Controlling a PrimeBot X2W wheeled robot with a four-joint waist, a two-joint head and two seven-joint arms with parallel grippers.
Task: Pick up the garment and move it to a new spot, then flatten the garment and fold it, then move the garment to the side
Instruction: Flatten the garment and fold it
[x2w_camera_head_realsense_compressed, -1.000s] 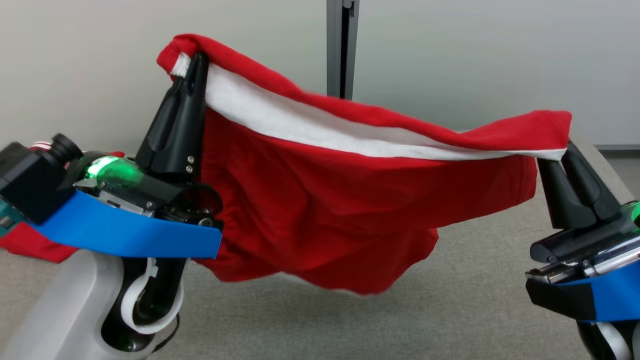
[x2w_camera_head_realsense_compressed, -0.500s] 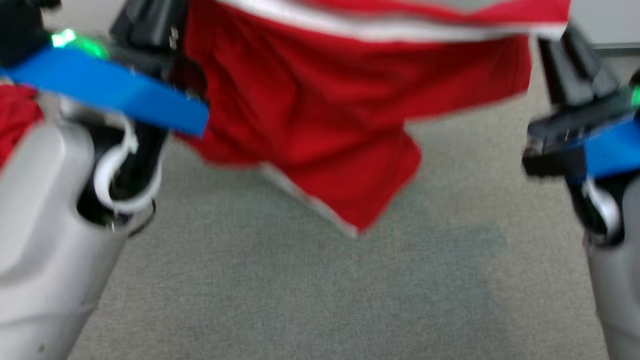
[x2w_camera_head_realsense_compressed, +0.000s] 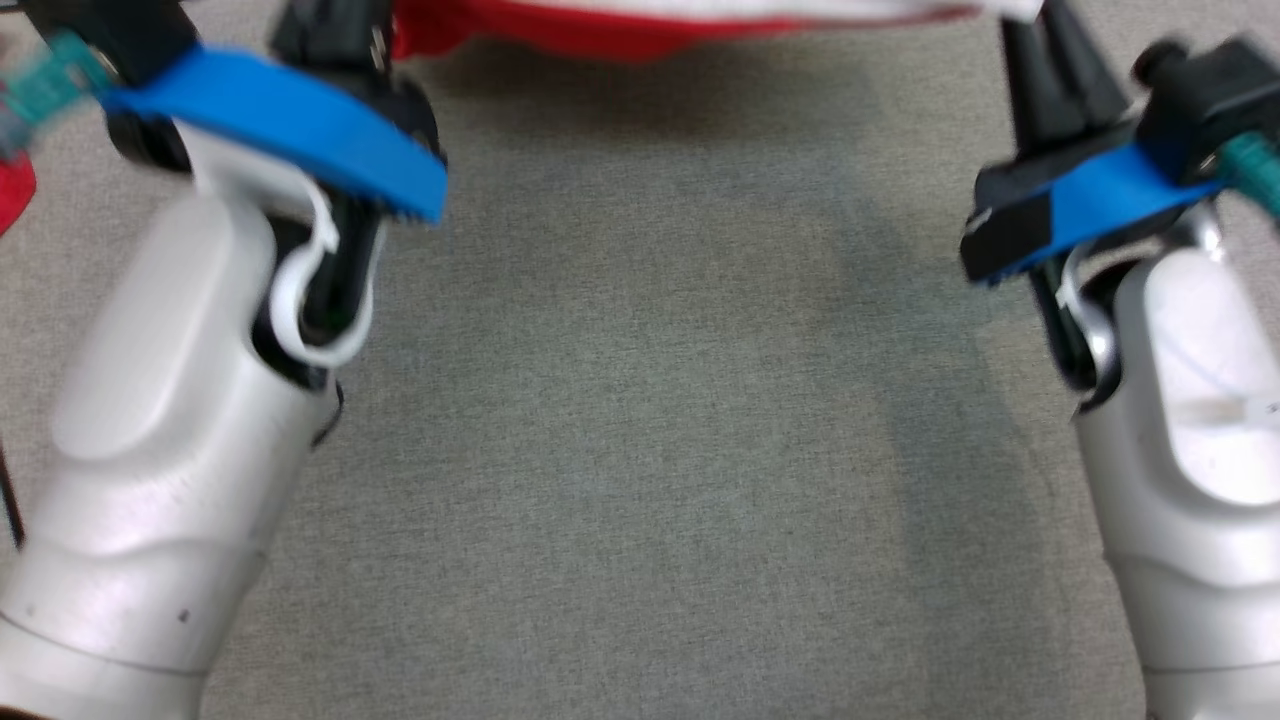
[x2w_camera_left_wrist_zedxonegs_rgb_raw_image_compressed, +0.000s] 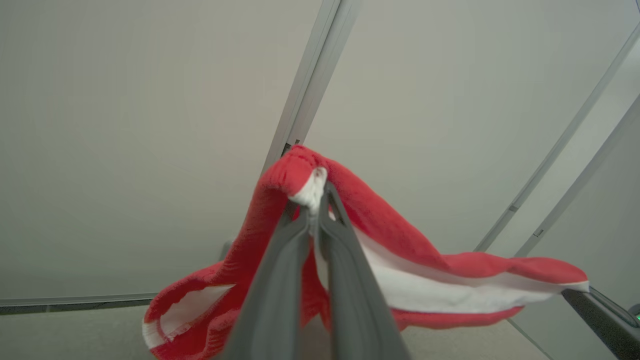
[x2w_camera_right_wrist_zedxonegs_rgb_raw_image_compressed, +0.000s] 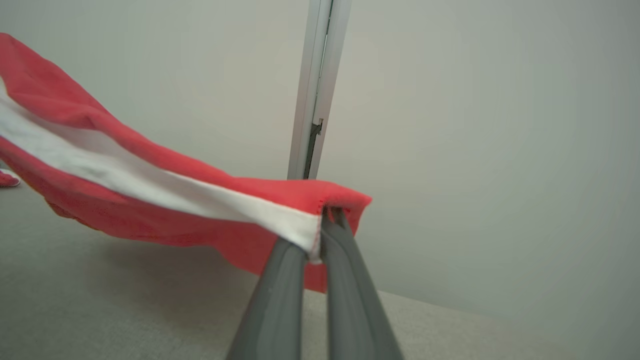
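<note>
The garment is red cloth with a broad white band, stretched in the air between my two grippers. In the left wrist view my left gripper is shut on one bunched red-and-white corner. In the right wrist view my right gripper is shut on the other corner, at the white band's end, and the garment sags away to the left above the table. In the head view just the garment's lower red edge and part of the white band show along the top, between the two raised wrists.
A grey fabric-covered table spreads below and between my forearms. Behind it stands a pale wall with a vertical metal post. Another bit of red cloth lies at the table's far left.
The head view has tipped down, so garment and grippers now sit at its top edge and far more table shows. Both grippers keep their hold on the garment's corners.
</note>
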